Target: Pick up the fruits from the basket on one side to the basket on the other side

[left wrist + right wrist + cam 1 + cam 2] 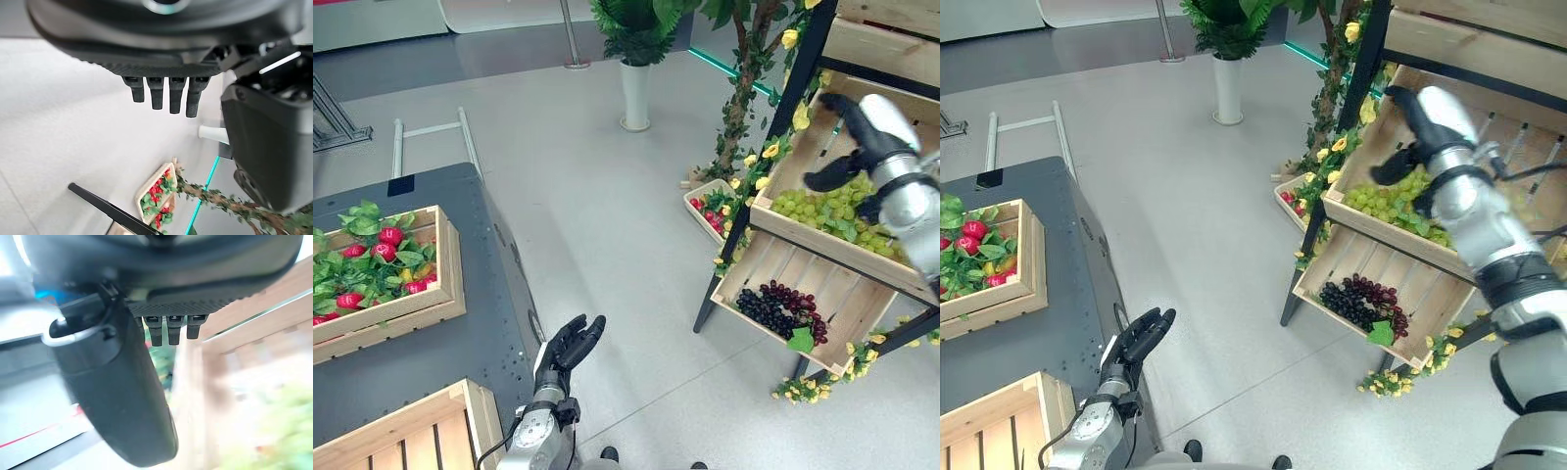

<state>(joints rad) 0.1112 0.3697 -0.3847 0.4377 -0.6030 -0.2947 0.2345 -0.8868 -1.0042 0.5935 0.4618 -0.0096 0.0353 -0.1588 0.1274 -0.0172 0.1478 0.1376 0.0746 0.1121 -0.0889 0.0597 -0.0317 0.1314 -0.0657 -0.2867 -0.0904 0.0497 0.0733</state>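
The right hand (862,147) hovers, fingers spread, over the green grapes (827,211) in the upper shelf crate (803,230). The left hand (566,348) hangs open beside the grey table (460,294).

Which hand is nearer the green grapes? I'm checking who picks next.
Right. The right hand hovers open just above the green grapes; the left hand hangs open across the floor, by the dark table.
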